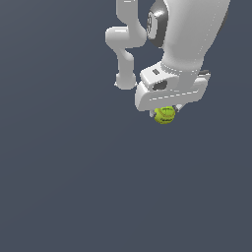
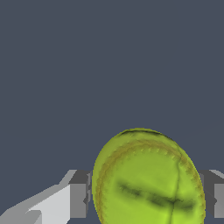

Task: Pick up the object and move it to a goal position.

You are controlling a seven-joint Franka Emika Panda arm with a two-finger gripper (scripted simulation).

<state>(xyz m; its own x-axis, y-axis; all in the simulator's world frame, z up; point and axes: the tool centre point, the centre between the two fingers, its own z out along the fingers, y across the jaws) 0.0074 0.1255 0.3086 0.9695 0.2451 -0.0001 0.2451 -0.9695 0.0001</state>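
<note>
The object is a small yellow-green ball (image 1: pixel 165 115) with thin dark seam lines. In the exterior view it sits just under the white hand of the arm, right of the middle and in the upper half of the picture. My gripper (image 1: pixel 165 114) is shut on it, and the hand hides the ball's top. The wrist view shows the ball (image 2: pixel 148 179) large and close, with a grey finger pad (image 2: pixel 78 199) pressed to one side and another pad against the opposite side. No goal marker shows in either view.
Everything around the ball is one plain dark blue-grey surface (image 1: pixel 64 187) with no other objects. The white arm (image 1: pixel 187 34) fills the upper part of the exterior view's right half.
</note>
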